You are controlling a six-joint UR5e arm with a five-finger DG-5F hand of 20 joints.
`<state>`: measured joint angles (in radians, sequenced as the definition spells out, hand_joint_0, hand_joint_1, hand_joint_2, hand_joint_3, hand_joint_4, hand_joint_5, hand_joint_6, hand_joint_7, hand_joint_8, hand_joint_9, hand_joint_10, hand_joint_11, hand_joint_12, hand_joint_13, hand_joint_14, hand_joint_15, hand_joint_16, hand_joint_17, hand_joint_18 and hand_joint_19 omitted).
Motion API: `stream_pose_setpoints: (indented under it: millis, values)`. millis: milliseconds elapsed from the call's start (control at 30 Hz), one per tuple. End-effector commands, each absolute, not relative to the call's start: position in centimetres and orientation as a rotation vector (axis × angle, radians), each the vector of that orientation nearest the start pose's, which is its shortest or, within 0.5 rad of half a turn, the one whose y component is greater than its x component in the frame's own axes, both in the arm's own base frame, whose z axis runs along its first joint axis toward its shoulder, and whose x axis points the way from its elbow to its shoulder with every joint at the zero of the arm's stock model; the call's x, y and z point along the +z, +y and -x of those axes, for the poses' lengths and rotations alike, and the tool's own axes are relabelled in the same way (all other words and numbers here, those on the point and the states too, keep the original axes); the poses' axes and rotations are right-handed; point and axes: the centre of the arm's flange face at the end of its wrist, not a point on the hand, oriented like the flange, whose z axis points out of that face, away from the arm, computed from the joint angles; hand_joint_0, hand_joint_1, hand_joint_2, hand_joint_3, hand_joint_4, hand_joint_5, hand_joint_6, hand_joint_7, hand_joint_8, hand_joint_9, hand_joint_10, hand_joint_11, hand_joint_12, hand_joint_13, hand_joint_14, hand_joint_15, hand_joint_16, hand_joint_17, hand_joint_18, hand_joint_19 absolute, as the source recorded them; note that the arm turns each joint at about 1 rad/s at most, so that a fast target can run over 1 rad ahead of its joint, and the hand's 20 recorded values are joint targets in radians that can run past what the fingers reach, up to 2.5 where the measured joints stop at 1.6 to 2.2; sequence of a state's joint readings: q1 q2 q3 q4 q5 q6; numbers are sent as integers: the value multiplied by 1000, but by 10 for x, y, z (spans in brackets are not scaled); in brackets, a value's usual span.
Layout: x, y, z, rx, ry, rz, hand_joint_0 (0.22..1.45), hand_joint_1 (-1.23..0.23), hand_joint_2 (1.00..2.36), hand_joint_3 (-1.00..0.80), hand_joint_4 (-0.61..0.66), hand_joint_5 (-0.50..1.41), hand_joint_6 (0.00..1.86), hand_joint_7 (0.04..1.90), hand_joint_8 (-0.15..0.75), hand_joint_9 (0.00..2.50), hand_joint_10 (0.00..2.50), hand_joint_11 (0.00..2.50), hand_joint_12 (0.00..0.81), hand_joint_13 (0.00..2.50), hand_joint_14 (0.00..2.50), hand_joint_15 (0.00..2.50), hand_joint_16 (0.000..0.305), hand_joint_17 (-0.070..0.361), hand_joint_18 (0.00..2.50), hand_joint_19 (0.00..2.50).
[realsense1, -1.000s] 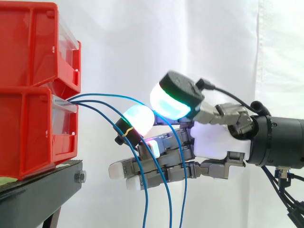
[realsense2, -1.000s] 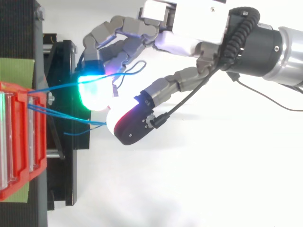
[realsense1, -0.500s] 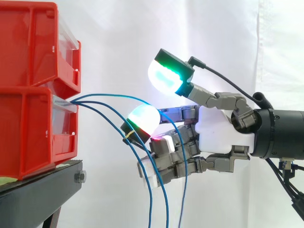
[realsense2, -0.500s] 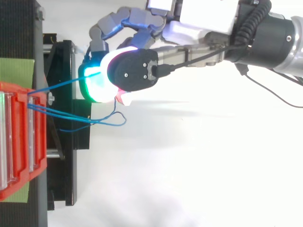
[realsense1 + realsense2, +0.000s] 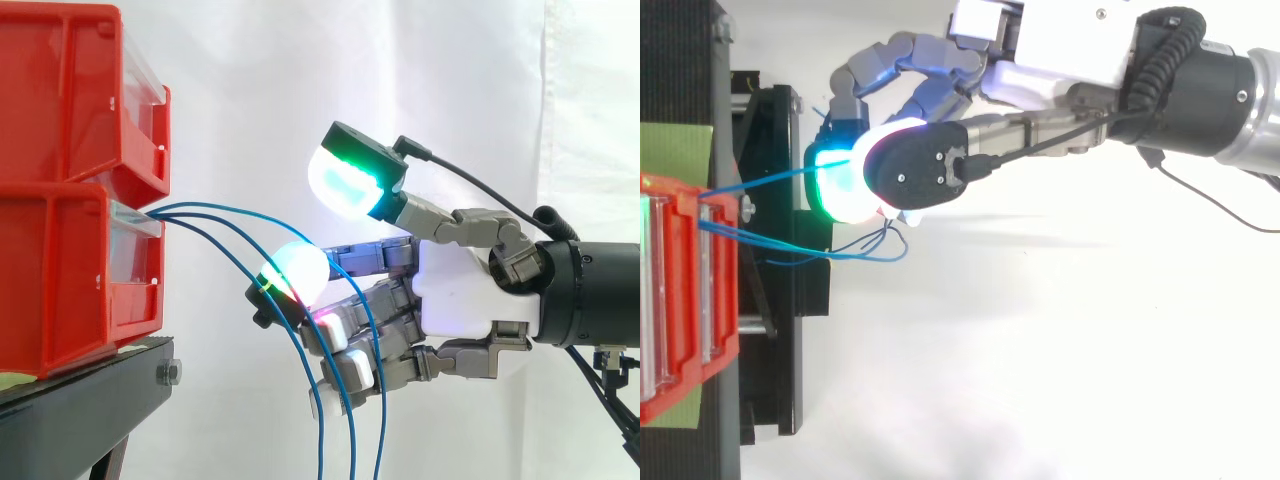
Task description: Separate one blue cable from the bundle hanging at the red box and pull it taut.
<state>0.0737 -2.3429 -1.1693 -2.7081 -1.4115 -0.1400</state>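
**Side and top views of the robot hand (image 5: 465, 300) at the blue cables (image 5: 230, 204).** The cables issue from the lower red box (image 5: 60, 270) ahead of the fingertips and fall past the fingers.

Compared with a second ago, the thumb pad (image 5: 348, 182) is lifted well clear of the green-glowing fingertip (image 5: 293, 270) on which it had nearly closed. Within the last half second the lower fingers (image 5: 345, 375) are folded further downward and drawn back toward the palm. The robot hand is therefore partly open, and no cable is seen to be pinched.

From above, one cable (image 5: 770, 179) is seen running almost straight from the box to the glowing fingertip. The other two (image 5: 840, 256) sag into a loop just beside the thumb pad.

The separation is judged to be partly made, but the hanging lengths are left slack. A fresh pinch on the single cable is likely to be needed before it can be pulled taut.
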Motion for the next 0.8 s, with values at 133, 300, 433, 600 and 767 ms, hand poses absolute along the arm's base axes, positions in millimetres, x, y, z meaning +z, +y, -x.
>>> stream_pose_setpoints:
  millis: [133,300,433,600,767]
  values:
    - [231,-91,-775,1070,1163,-1113,507,-515,1000,-500,151,-217,718,1052,341,653,5,1549,371,994,19,1118,47,105,635,501]
    - [230,-91,-775,1071,1163,-1115,508,-538,1000,-500,159,-213,718,1055,342,621,191,1621,362,1021,15,1233,44,100,626,469]
    - [231,-94,-775,1072,1162,-1115,512,-544,1000,-500,164,-213,721,1047,341,573,504,1566,352,1084,5,1428,43,97,657,515]
    - [233,-98,-774,1071,1155,-1120,512,-548,1000,-500,184,-220,729,1038,348,522,774,1556,348,1049,398,1479,46,103,738,650]
    - [234,-100,-774,1075,1155,-1123,512,-551,1000,-500,186,-222,731,1031,352,475,884,1497,344,952,862,1410,48,108,800,788]
